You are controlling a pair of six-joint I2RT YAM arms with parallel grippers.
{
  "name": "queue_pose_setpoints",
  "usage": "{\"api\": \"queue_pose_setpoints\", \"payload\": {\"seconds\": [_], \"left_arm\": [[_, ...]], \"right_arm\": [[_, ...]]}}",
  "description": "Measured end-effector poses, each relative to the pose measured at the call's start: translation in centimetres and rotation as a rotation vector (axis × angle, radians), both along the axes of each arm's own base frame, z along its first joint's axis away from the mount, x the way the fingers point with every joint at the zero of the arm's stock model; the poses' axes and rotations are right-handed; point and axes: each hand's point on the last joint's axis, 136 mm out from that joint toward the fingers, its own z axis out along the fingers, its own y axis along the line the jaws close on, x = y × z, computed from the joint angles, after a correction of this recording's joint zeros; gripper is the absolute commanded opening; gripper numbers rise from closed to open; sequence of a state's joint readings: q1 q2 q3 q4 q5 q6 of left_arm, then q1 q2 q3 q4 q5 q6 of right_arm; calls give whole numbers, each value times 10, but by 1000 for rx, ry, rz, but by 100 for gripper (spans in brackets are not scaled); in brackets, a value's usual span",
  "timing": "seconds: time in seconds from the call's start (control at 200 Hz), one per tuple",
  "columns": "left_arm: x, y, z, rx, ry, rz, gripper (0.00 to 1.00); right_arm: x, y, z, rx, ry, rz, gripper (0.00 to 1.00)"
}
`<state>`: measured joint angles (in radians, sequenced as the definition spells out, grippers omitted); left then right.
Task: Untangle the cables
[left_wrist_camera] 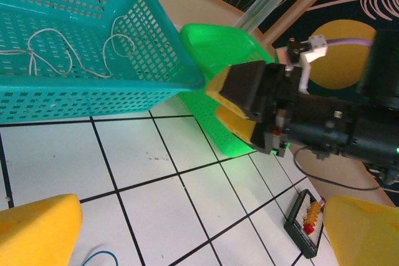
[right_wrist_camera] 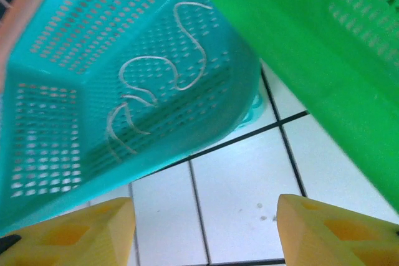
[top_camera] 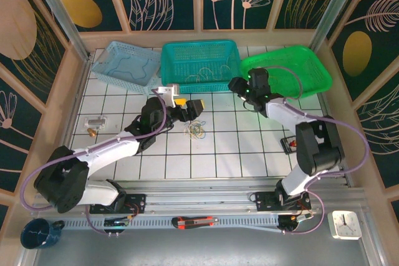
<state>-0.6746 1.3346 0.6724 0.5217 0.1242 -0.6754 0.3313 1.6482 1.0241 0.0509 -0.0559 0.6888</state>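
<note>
Tiled table (top_camera: 237,147), cables (top_camera: 197,130) in rounded tangle, long axis unclear

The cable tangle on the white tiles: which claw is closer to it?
The left. The left gripper hovers just beyond the cables, jaws open above the tiles. The right gripper is farther back and to the right, by the teal basket's near corner.

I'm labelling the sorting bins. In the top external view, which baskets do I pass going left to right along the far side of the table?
light blue basket → teal basket → green basket
</note>
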Motion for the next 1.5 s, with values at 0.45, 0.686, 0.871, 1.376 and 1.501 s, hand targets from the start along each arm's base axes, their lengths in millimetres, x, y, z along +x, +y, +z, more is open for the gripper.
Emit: {"api": "queue_pose_setpoints", "payload": {"seconds": [0.45,0.686,0.871,1.376,1.501], "left_arm": [[-6,8,4,-6,-13,15,99],[-11,17,-1,-5,-1,40,99],[-18,32,-35,19,101,87,99],[8,129,-37,-68,178,346,99],[8,134,-41,-67,194,350,99]], "right_arm": [[88,-19,18,-133,-75,-29,60],[24,31,44,-31,-130,168,59],[-46,78,49,34,-151,341,57],[-79,177,6,-195,-118,733,56],[-86,197,-18,-267,-80,813,59]]}}
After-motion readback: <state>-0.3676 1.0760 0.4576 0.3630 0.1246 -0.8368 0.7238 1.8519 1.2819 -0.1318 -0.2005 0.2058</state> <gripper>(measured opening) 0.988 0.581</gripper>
